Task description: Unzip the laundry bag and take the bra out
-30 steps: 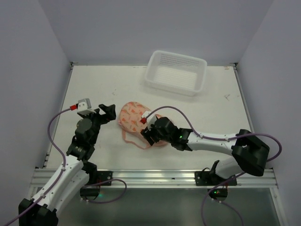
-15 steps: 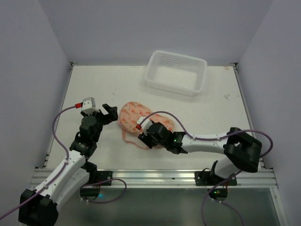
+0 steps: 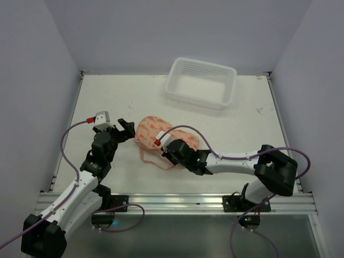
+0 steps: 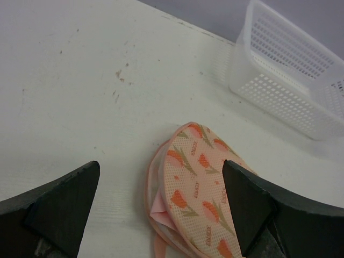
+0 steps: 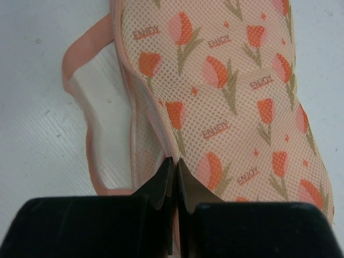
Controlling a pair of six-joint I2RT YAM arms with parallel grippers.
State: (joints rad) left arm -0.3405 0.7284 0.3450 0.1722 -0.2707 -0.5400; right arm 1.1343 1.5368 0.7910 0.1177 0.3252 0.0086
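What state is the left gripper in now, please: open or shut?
Open: the left gripper shows its fingers spread wide in its wrist view, the laundry bag untouched ahead.

The laundry bag is printed on peach-pink mesh with red-orange tulips, olive-brown stems and small red-orange "ENJOY" lettering, and is edged in pink. The bra is seen in plain light pink. The basket is formed of white lattice. The table is off-white, flecked with small dark marks. The left gripper and right gripper are finished in black
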